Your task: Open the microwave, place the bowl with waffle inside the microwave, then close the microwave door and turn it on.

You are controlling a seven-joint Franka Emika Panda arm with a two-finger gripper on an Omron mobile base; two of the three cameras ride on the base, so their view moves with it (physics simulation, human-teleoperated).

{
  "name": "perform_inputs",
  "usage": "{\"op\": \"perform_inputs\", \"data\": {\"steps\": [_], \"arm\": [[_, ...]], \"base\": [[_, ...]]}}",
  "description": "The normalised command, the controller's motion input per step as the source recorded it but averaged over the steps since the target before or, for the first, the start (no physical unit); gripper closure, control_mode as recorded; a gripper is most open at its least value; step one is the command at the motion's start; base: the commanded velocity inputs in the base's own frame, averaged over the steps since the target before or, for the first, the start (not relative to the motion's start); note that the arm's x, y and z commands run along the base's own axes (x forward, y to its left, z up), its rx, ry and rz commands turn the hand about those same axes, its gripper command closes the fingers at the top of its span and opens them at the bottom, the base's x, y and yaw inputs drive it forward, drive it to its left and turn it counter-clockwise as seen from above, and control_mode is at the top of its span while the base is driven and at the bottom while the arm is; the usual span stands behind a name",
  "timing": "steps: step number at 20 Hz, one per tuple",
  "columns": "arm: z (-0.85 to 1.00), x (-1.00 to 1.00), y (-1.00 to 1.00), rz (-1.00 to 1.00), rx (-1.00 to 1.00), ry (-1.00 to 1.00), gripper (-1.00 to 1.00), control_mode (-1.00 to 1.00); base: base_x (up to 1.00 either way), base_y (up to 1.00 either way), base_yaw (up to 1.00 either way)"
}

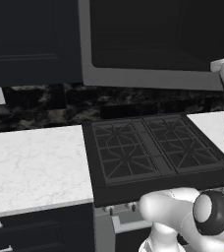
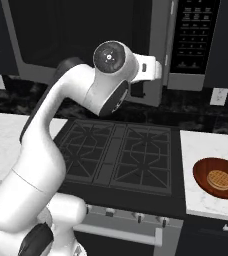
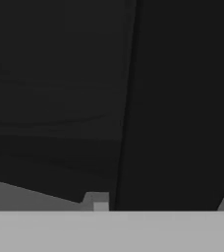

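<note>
The microwave point(image 2: 86, 30) hangs above the black stove, and its control panel point(image 2: 196, 35) is at the right. The microwave door point(image 2: 158, 75), dark glass in a grey frame, has its right edge standing a little forward of the panel. My gripper point(image 2: 142, 87) is at that right edge, low on the door. The white hand hides its fingers, so I cannot tell whether they are open or shut. In the hand view, dark glass is very close, with a dark vertical bar point(image 3: 128, 98). The reddish-brown bowl point(image 2: 201, 172) holds a waffle point(image 2: 220, 180) and sits on the right counter, well below and to the right of the hand.
The black stove point(image 1: 153, 147) lies under the microwave, with knobs along its front. White marble counters point(image 1: 35, 162) flank it. Dark navy cabinets point(image 1: 30, 39) hang to the left of the microwave. A wall outlet point(image 2: 218, 96) is above the right counter.
</note>
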Motion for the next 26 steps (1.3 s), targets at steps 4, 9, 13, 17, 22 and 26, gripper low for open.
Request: {"op": "perform_inputs", "data": {"steps": [4,9,13,17,22,26], "arm": [[0.26,-1.0,0.86,0.0,-0.08,0.09,1.0,-1.0],[0.09,-1.0,1.0,-0.01,-0.09,0.04,1.0,-1.0],[0.03,-1.0,1.0,-0.03,-0.12,0.04,1.0,-1.0],[0.0,-0.99,1.0,-0.04,-0.16,0.04,1.0,-1.0],[0.0,-0.73,1.0,-0.06,-0.23,0.07,1.0,-1.0],[-0.06,-0.51,1.0,-0.07,-0.27,0.09,1.0,-1.0]], "base": [[0.0,0.0,0.0],[0.0,0.0,0.0],[0.0,0.0,0.0],[0.0,0.0,0.0],[0.0,0.0,0.0],[0.0,0.0,0.0]]}}
